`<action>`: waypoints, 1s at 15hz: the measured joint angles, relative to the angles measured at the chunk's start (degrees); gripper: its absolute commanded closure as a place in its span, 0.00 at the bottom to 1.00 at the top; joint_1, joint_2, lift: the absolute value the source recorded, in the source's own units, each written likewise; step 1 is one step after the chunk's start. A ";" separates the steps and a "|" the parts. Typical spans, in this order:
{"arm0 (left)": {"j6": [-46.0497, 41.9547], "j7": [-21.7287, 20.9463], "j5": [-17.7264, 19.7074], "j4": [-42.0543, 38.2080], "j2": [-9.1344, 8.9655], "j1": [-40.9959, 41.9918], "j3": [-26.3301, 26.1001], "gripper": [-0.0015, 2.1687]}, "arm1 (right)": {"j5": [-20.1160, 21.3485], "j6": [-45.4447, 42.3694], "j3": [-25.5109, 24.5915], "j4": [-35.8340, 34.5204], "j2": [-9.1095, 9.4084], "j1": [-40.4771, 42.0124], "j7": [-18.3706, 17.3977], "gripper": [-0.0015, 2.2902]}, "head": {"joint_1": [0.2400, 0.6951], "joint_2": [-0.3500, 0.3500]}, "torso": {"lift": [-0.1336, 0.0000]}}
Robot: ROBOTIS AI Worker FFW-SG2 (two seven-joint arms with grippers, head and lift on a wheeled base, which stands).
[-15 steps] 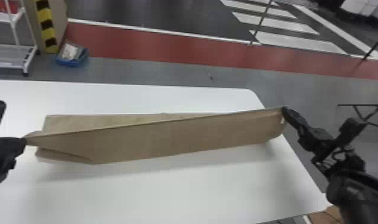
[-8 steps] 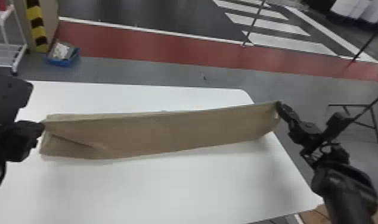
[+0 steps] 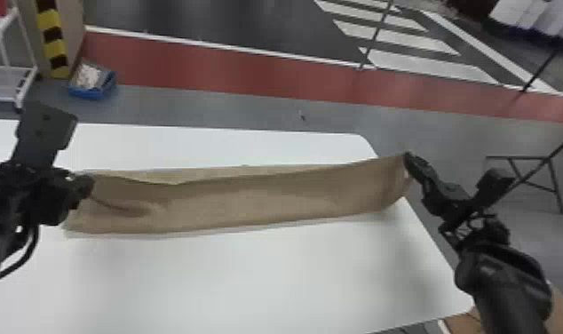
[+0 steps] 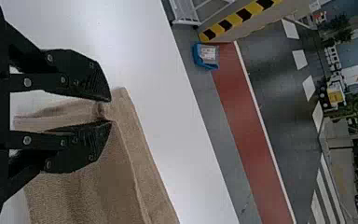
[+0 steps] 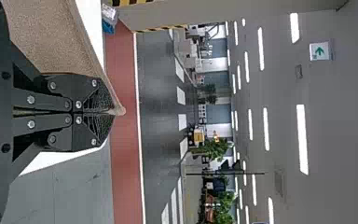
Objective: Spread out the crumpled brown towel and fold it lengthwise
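Spanning the middle of the head view, a white table (image 3: 249,275) carries the brown towel (image 3: 249,200), drawn out in a long band whose left end has just slackened and settled; the lengthwise fold appears nearly made, awaiting the raised right end. At left, fingers parted about the cloth, the left gripper (image 4: 107,111) hovers low; the right gripper (image 5: 111,113), angled up from the lower right, pinches a towel corner.
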 measured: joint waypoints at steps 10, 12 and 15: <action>-9.72 2.06 3.55 -0.89 1.72 6.72 4.33 0.21 | 0.10 -0.23 1.80 0.00 0.10 -0.34 0.00 0.67 | 1.00 0.03 | 0.07; -10.89 1.05 8.66 -0.36 1.73 7.08 5.84 0.21 | 0.06 -0.17 1.87 -0.28 0.27 -0.23 0.00 0.67 | 1.00 0.02 | 0.07; -11.08 -0.25 13.20 1.27 1.71 7.11 7.08 0.28 | -0.03 -0.14 1.86 -0.79 0.35 0.48 0.01 0.67 | 1.00 0.00 | 0.07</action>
